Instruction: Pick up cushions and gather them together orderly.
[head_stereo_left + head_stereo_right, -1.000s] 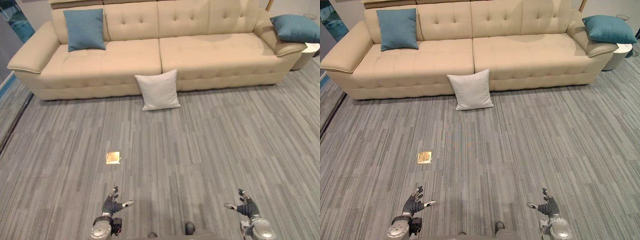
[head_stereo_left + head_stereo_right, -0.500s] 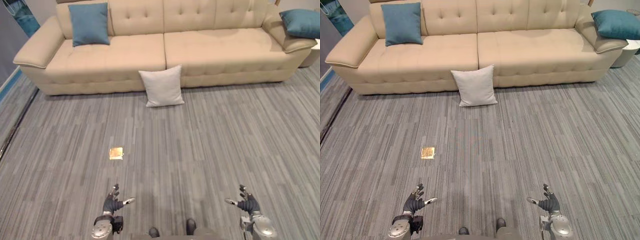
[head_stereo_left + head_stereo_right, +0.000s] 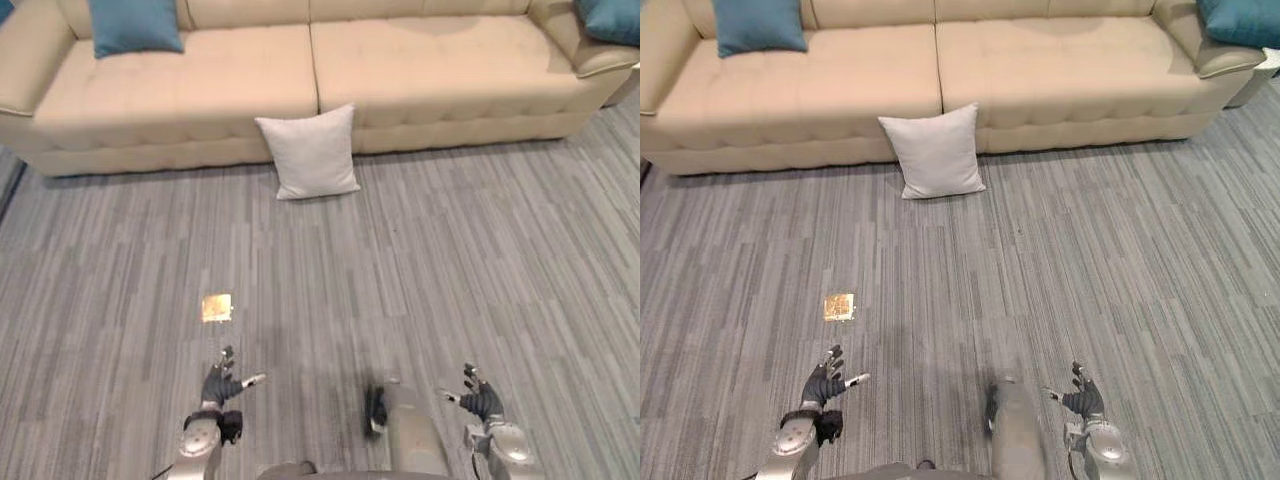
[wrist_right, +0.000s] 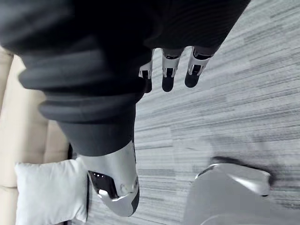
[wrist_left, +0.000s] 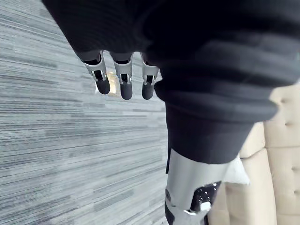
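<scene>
Sitting upper left on the sofa (image 3: 200, 95): blue cushion (image 3: 135, 25). Lower left, left hand (image 3: 218, 385), fingers spread, empty, below a gold floor plate (image 3: 215, 306). Upper centre, white cushion (image 3: 308, 152) on the carpet (image 3: 450, 260), leaning on the sofa front. Lower right, right hand (image 3: 478, 400), fingers spread, empty. Top right corner, second blue cushion (image 3: 612, 18) on the sofa arm.
</scene>
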`<state>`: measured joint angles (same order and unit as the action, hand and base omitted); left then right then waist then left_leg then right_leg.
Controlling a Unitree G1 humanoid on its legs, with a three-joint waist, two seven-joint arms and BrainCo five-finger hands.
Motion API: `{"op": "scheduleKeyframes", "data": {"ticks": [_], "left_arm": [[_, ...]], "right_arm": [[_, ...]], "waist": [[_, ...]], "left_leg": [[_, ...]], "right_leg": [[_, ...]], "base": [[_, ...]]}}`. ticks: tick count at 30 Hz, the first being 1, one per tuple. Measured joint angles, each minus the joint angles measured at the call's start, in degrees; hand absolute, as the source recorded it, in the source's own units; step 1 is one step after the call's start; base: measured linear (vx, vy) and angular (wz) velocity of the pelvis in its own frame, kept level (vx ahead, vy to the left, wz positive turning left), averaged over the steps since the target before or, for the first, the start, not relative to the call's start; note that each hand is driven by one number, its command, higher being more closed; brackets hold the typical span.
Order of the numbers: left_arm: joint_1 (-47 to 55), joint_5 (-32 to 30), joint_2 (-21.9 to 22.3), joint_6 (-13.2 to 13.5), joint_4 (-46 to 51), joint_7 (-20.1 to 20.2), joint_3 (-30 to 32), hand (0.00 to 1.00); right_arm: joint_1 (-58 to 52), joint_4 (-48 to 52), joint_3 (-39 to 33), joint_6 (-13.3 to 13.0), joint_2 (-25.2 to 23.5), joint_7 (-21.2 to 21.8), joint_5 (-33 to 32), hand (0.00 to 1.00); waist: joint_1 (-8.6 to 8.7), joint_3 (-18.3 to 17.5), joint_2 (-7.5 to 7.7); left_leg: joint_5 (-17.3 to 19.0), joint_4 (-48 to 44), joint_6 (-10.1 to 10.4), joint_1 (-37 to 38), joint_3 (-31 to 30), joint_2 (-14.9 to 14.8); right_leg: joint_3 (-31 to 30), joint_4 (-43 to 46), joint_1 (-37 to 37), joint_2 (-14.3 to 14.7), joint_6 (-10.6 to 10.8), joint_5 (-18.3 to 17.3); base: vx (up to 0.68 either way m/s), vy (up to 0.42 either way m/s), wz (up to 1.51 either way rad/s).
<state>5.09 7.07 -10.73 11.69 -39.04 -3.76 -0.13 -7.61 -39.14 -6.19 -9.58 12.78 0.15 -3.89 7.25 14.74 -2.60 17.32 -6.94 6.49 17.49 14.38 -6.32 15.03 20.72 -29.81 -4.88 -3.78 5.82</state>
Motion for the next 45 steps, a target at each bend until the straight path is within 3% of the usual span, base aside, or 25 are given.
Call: {"op": "scheduleKeyframes", "data": {"ticks": [2, 4, 6, 7, 10, 13, 14, 16, 17, 19, 20, 21, 24, 26, 28, 29, 30, 31, 32, 34, 36, 38, 40, 43, 45], "left_arm": [[-0.9, 0.0, 0.8, 0.0, -0.1, 0.1, -1.0, 0.00], [-0.4, 0.2, 1.9, 0.1, 0.0, 0.3, -0.8, 0.00], [0.7, 0.8, 2.4, 0.3, 0.1, 1.2, -0.8, 0.00], [0.8, 1.1, 2.6, 0.3, 0.4, 1.2, -0.7, 0.00], [1.1, 1.3, 3.3, 0.6, 2.1, 1.3, -0.7, 0.00], [1.5, 1.3, 3.5, 0.6, 2.6, 1.2, -0.8, 0.00], [2.4, 1.3, 3.7, 0.6, 2.5, 1.2, -0.8, 0.00], [3.7, 1.2, 3.8, 0.6, 2.3, 1.2, -0.9, 0.00], [4.1, 1.2, 3.5, 0.6, 1.4, 1.1, -0.8, 0.00], [4.5, 1.2, 4.0, 0.4, 0.0, 1.1, -0.8, 0.00], [4.5, 1.2, 4.2, 0.3, -0.3, 1.2, -1.2, 0.00], [3.8, 1.2, 3.8, 0.1, -1.5, 1.1, -2.0, 0.00], [3.4, 1.2, 3.6, -0.1, -2.1, 0.8, -2.6, 0.00], [2.0, 1.2, 3.0, 0.0, -2.1, 0.3, -2.7, 0.00], [0.8, 1.2, 3.0, 0.1, -2.3, -0.1, -2.6, 0.00], [0.5, 1.2, 2.4, 0.1, -2.7, -0.1, -2.6, 0.00], [0.7, 1.2, 1.9, 0.2, -3.1, -0.1, -2.6, 0.00], [1.0, 1.1, 1.6, 0.2, -3.3, -0.1, -2.6, 0.00], [0.8, 1.1, 3.1, -0.2, -4.9, -0.2, -1.9, 0.00], [1.6, 0.7, 4.2, -0.1, -4.6, -0.1, -1.9, 0.00], [1.7, 0.6, 6.0, -0.1, -4.1, 0.0, -1.5, 0.00], [2.6, 0.6, 6.6, -0.1, -3.2, 0.0, -1.5, 0.00], [2.7, 0.6, 7.1, -0.1, -3.2, 0.0, -1.5, 0.00], [2.3, 0.6, 7.2, -0.1, -3.3, 0.0, -1.5, 0.00], [2.3, 0.6, 7.3, -0.1, -3.3, 0.0, -1.7, 0.00]], "right_arm": [[1.2, 0.5, 0.0, 0.1, 0.1, 0.1, 0.1, 0.00], [1.3, 0.6, 0.3, 0.0, 0.3, 0.1, 0.1, 0.00], [1.2, 1.8, 0.5, -0.1, -0.1, -0.1, -0.1, 0.00], [0.8, 2.6, 0.5, -0.1, -0.1, -0.2, -0.1, 0.00], [0.3, 5.8, 0.5, -0.2, -0.1, -0.5, -0.1, 0.00], [0.3, 5.7, 0.3, -0.2, -0.2, -0.5, -0.2, 0.00], [0.5, 5.2, 0.2, -0.2, -0.2, -0.5, -0.1, 0.00], [0.4, 4.3, 0.0, -0.2, 0.0, -1.2, -0.1, 0.00], [-0.2, 3.6, 0.0, -0.1, -0.5, -1.2, 0.0, 0.00], [-1.9, 3.0, 0.0, -0.1, -1.2, -1.2, 0.0, 0.00], [-1.8, 2.1, 0.0, -0.1, -1.4, -1.2, 0.0, 0.00], [-1.9, 1.4, 0.2, 0.0, -2.4, -1.1, 0.0, 0.00], [-1.9, 1.1, 1.0, 0.0, -3.1, -1.0, 0.7, 0.00], [-0.8, 1.1, 3.3, -0.1, -2.8, -1.0, 2.0, 0.00], [0.1, 0.9, 3.7, -0.2, -2.8, -1.0, 2.1, 0.00], [0.3, 0.1, 3.9, -0.2, -2.8, -1.0, 2.1, 0.00], [-0.4, -0.1, 3.9, -0.1, -2.8, -1.1, 2.1, 0.00], [-1.4, -0.2, 3.9, -0.1, -2.9, -1.1, 2.2, 0.00], [-1.0, -1.8, 3.9, 0.2, -1.7, -1.1, 2.2, 0.00], [-1.5, -1.9, 3.8, 0.7, -1.6, -1.1, 2.2, 0.00], [-3.2, 0.8, 3.8, 1.1, -1.8, -1.1, 2.1, 0.00], [-4.5, 3.5, 3.8, 1.1, -2.4, -1.3, 1.7, 0.00], [-4.2, 4.8, 2.5, 0.9, -2.8, -1.4, 1.7, 0.00], [-2.8, 4.5, 1.5, 1.0, -2.6, -1.5, 1.7, 0.00], [-2.8, 4.4, 1.5, 1.0, -2.1, -1.5, 1.7, 0.00]], "waist": [[-0.16, 0.5, -0.52], [-0.52, 0.8, -0.77], [-1.86, 1.6, -0.17], [-2.20, 1.9, 0.33], [-3.35, 2.1, 0.91], [-5.17, 2.3, 1.17], [-5.30, 2.2, 1.06], [-5.48, 1.6, 0.05], [-6.04, 0.9, 0.63], [-6.10, -1.5, 3.23], [-5.66, -1.8, 4.08], [-4.65, -1.7, 5.55], [-4.22, -1.3, 4.78], [-3.18, -1.1, 3.17], [-2.77, -0.7, 2.45], [-2.72, -0.8, 2.73], [-2.70, -1.2, 3.84], [-2.80, -1.6, 5.13], [-2.92, -1.1, 3.93], [-2.92, -2.0, 3.23], [-2.75, -1.5, 2.34], [-3.52, -1.4, 2.68], [-3.72, -1.6, 2.70], [-4.82, -2.1, 1.54], [-4.85, -1.9, 0.52]], "left_leg": [[-7.2, -12.8, 6.1, -4.3, 0.2, -1.9], [-19.4, -32.4, 4.8, -11.4, 0.4, -5.7], [-15.0, -54.2, 0.1, -19.0, 4.2, -11.9], [-14.0, -55.9, -1.4, -20.7, 5.2, -12.2], [-10.6, -49.8, -4.3, -30.7, 9.7, -13.2], [-10.5, -23.4, -2.9, -35.1, 8.7, -6.9], [-12.5, -11.5, -0.2, -35.2, 5.3, -3.6], [-14.4, -2.6, 0.6, -35.2, 2.5, -1.4], [-18.9, -5.2, -3.5, -35.2, 1.4, -0.4], [-17.5, -8.8, -7.8, -35.1, 1.8, 3.2], [-16.3, -9.0, -9.4, -33.4, 2.3, 4.7], [-13.5, -7.5, -10.7, -28.6, 2.5, 7.5], [-10.9, -5.0, -11.4, -19.9, 2.4, 8.3], [-10.2, -1.8, -11.3, -13.6, 1.2, 7.5], [-10.2, -1.4, -11.3, -12.1, 0.9, 6.3], [-10.0, -1.0, -10.8, -10.6, 0.3, 6.1], [-8.3, -1.1, -8.0, -8.8, -0.2, 6.9], [-7.0, -1.3, -6.2, -8.0, -0.4, 7.7], [-4.3, -2.5, -4.6, -5.9, -1.4, 6.7], [-4.0, -8.9, -2.6, -7.8, -2.1, 4.8], [-5.4, -29.7, 1.1, -16.0, 0.5, -1.9], [-5.0, -37.7, 0.3, -18.7, 4.9, -7.1], [-4.3, -33.4, -1.0, -20.1, 6.7, -8.6], [-4.9, -15.3, -0.8, -21.6, 3.4, -5.7], [-11.2, -5.9, -0.4, -21.1, 1.1, -3.9]], "right_leg": [[0.2, 6.8, 0.3, -0.6, -1.1, -7.2], [-0.3, 5.0, 6.7, 0.0, -1.3, -10.6], [-1.5, -0.2, 18.1, 2.5, -2.1, -12.6], [-1.9, -1.7, 20.8, 2.6, -1.9, -13.1], [-2.9, -8.6, 30.0, 3.5, -1.6, -15.4], [-4.5, -11.9, 35.6, 3.5, 0.6, -16.8], [-5.3, -13.5, 38.0, 3.4, 1.7, -17.6], [-6.5, -14.3, 40.7, 3.7, 3.7, -20.3], [-7.8, -12.2, 42.0, 2.3, 5.1, -23.7], [-9.3, -0.2, 38.3, -1.9, 7.9, -26.5], [-9.8, 10.3, 34.7, -4.1, 9.7, -25.5], [-11.0, 28.2, 27.7, -7.9, 14.0, -17.1], [-9.8, 40.7, 21.2, -9.3, 9.1, -18.6], [-7.2, 32.7, 15.9, -6.0, 6.3, -22.7], [-7.3, 20.7, 12.9, -2.5, 6.5, -22.8], [-8.2, 9.0, 12.3, -0.7, 6.7, -19.8], [-10.0, -2.9, 13.1, 0.4, 6.4, -11.4], [-11.7, -6.0, 13.3, 0.2, 5.7, -4.9], [-11.9, -1.1, 13.0, 0.9, 2.8, -2.2], [-10.4, -0.2, 14.0, 0.9, 2.3, -7.0], [-7.4, -3.5, 20.0, 1.8, 2.1, -9.2], [-6.5, -5.8, 24.3, 2.7, 1.3, -10.4], [-6.4, -7.9, 26.6, 2.7, 1.5, -10.6], [-8.5, -7.3, 25.9, 1.8, 2.3, -11.0], [-9.6, -6.0, 25.3, 1.7, 3.6, -11.9]], "base": [[0.78, -0.309, 0.02], [0.71, -0.318, -0.07], [0.57, -0.196, -0.42], [0.63, -0.154, -0.40], [0.46, -0.038, -0.20], [0.45, 0.039, -0.26], [0.53, 0.106, -0.42], [0.56, 0.215, -0.48], [0.58, 0.269, -0.53], [0.63, 0.247, -0.24], [0.78, 0.284, 0.06], [0.74, 0.275, 0.15], [0.57, 0.154, -0.01], [0.57, 0.055, 0.15], [0.42, -0.046, 0.35], [0.56, -0.100, 0.55], [0.47, -0.087, 0.55], [0.49, -0.126, 0.53], [0.44, -0.151, 0.43], [0.46, -0.201, 0.48], [0.38, -0.232, 0.56], [0.26, -0.140, 0.13], [0.23, -0.064, -0.07], [0.21, 0.040, -0.28], [0.23, 0.182, -0.35]]}}
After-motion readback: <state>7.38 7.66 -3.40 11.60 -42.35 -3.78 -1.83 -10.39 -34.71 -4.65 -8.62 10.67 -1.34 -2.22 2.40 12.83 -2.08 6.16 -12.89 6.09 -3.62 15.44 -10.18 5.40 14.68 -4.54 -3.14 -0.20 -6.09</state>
